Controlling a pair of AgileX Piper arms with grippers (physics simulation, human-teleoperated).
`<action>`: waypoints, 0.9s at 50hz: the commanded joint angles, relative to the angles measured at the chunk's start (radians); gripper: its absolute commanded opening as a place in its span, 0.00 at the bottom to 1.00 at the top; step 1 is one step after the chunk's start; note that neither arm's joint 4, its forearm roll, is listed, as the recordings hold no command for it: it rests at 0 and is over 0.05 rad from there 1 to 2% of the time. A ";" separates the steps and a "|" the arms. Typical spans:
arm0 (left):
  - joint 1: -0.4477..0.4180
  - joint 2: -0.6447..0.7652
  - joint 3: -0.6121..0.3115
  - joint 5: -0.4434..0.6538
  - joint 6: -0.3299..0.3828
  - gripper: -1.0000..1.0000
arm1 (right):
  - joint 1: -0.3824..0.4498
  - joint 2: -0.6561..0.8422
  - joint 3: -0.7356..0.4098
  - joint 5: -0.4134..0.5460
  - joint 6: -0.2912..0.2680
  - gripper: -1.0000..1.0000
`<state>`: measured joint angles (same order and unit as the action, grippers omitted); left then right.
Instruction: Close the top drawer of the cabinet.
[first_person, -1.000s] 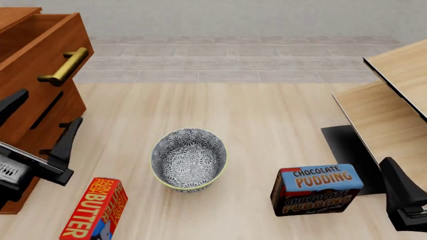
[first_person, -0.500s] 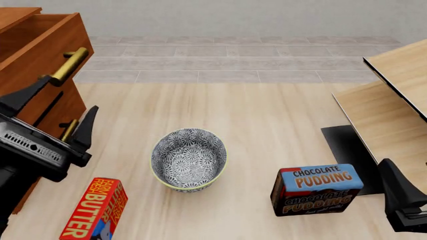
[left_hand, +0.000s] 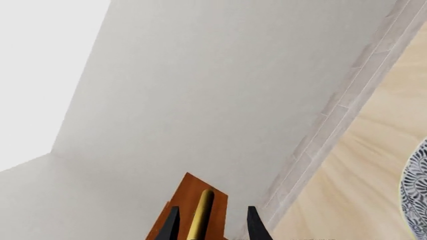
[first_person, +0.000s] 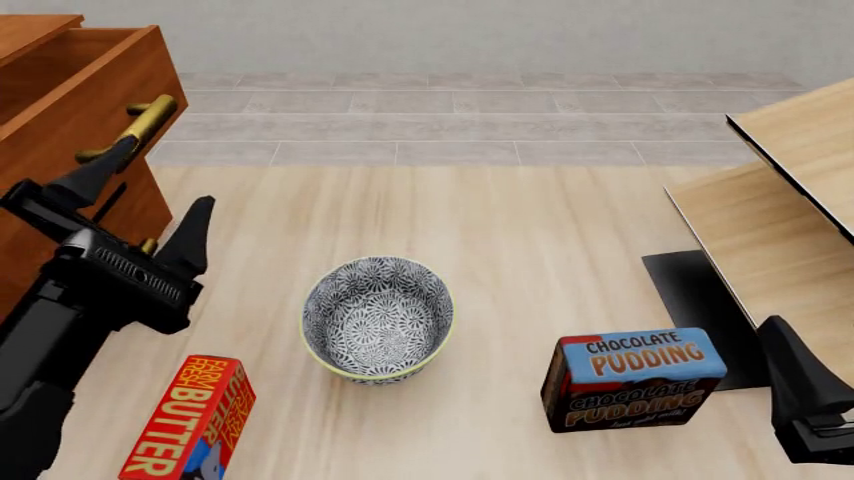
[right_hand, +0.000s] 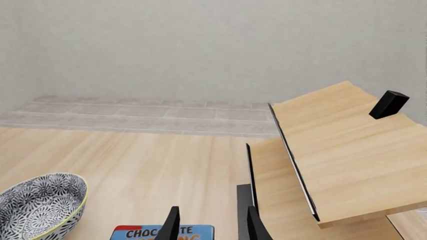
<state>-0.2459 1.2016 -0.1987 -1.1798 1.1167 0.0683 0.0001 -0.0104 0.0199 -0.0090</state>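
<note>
The cabinet (first_person: 54, 215) stands at the left edge. Its top drawer (first_person: 94, 90) is pulled out, with the brass bar handle (first_person: 131, 128) on its flat front. My left gripper (first_person: 164, 175) is open right in front of that handle, one fingertip just below the bar. In the left wrist view the handle (left_hand: 200, 216) runs between my two fingers (left_hand: 253, 224), and I cannot tell whether they touch it. My right gripper (first_person: 801, 385) is open and empty at the front right, beside the pudding box; it also shows in the right wrist view (right_hand: 210, 222).
A patterned bowl (first_person: 378, 318) sits mid-table. A red butter box (first_person: 187, 420) lies front left beside my left arm. A chocolate pudding box (first_person: 634, 378) stands front right. Pale light-wood furniture (first_person: 787, 190) with a black base (first_person: 697, 300) fills the right side.
My left gripper has risen and moved forward from beside the lower drawer to the top drawer's handle. The right arm has not moved.
</note>
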 joint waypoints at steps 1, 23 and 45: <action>0.008 0.088 -0.040 -0.040 0.079 1.00 | -0.001 0.000 0.000 0.001 -0.008 1.00; 0.069 0.255 -0.143 -0.040 0.126 1.00 | -0.004 0.000 -0.009 0.006 -0.012 1.00; 0.142 0.319 -0.223 -0.040 0.217 1.00 | -0.006 0.000 -0.011 0.008 -0.012 1.00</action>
<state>-0.1563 1.4715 -0.3734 -1.2200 1.2906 0.0613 0.0001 -0.0192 0.0257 -0.0204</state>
